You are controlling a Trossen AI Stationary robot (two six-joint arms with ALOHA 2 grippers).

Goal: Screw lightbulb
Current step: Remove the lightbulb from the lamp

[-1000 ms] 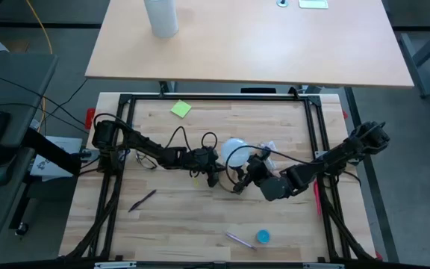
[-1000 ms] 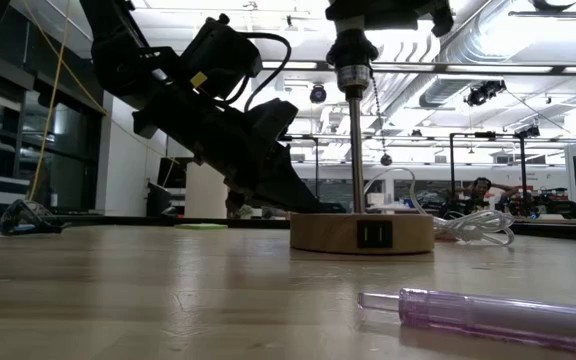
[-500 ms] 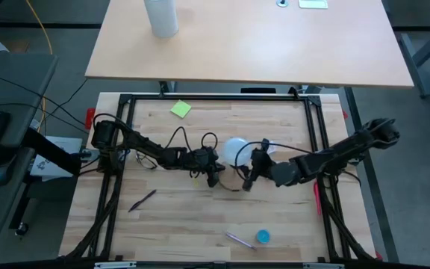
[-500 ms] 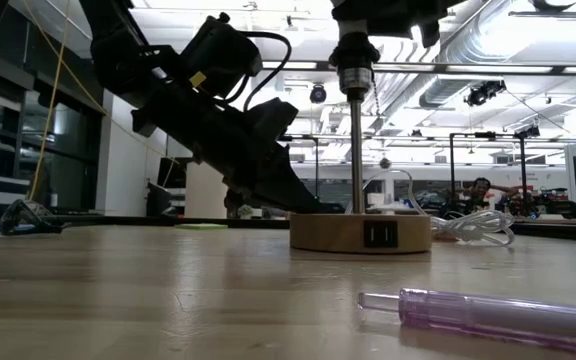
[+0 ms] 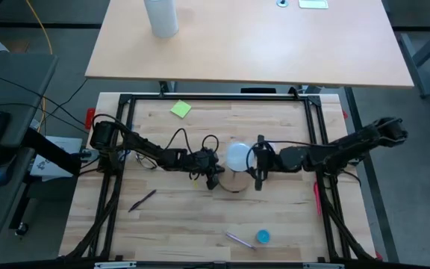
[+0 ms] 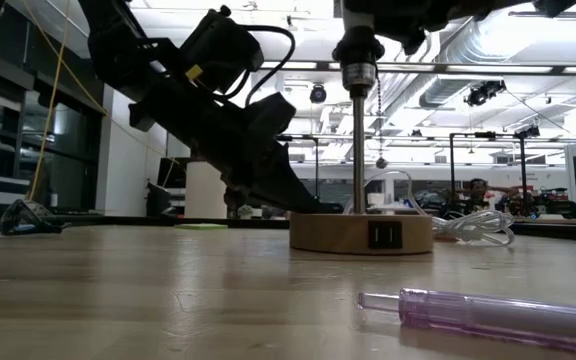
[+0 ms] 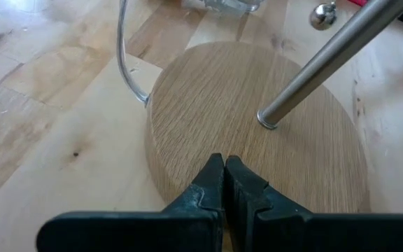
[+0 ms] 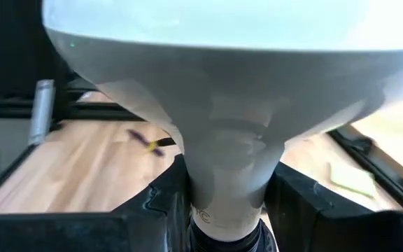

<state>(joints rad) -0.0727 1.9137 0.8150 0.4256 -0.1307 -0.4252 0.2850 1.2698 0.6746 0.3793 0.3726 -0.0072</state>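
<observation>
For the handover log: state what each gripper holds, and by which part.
The right gripper holds the lightbulb by its tapered neck, just above the screw base. The left gripper is shut and holds nothing, pressing on the wooden lamp base.

We see that the right gripper (image 5: 254,166) has turned nearly in place, still holding the lightbulb (image 5: 237,155) over the lamp's wooden base (image 5: 235,182); the right arm now lies straighter.

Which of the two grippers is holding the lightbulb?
The right gripper: its fingers clamp the lightbulb at the neck. The left gripper is shut, pressing on the wooden lamp base.
</observation>
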